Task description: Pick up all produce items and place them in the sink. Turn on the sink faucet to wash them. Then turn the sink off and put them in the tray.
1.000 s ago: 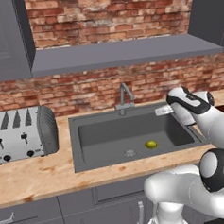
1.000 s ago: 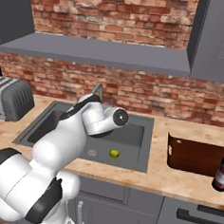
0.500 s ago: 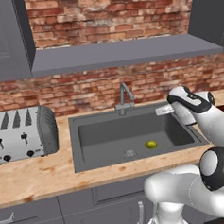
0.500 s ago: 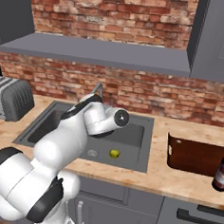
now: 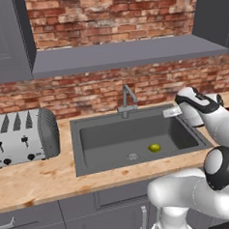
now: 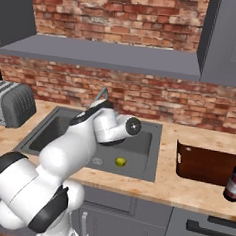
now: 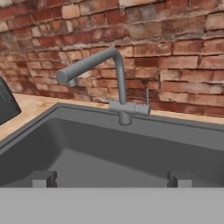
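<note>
Hand view: faucet (image 7: pixel 118 83) straight beyond the wide-open, empty tool (image 7: pixel 111 178); base views: lime (image 5: pixel 154 147) on sink (image 5: pixel 89 137) floor.

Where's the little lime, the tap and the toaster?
lime (image 5: pixel 154 147): left base view, middle of the fruit on the sink floor.
tap (image 7: pixel 119 76): hand view, on its upright pipe.
toaster (image 5: pixel 21 137): left base view, its front face.

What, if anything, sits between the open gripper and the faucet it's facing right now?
Nothing visible. In the hand view the gripper stands open over the sink and looks straight at the faucet on the back rim, with only bare basin between. The lime lies lower on the basin floor, off that line.
</note>
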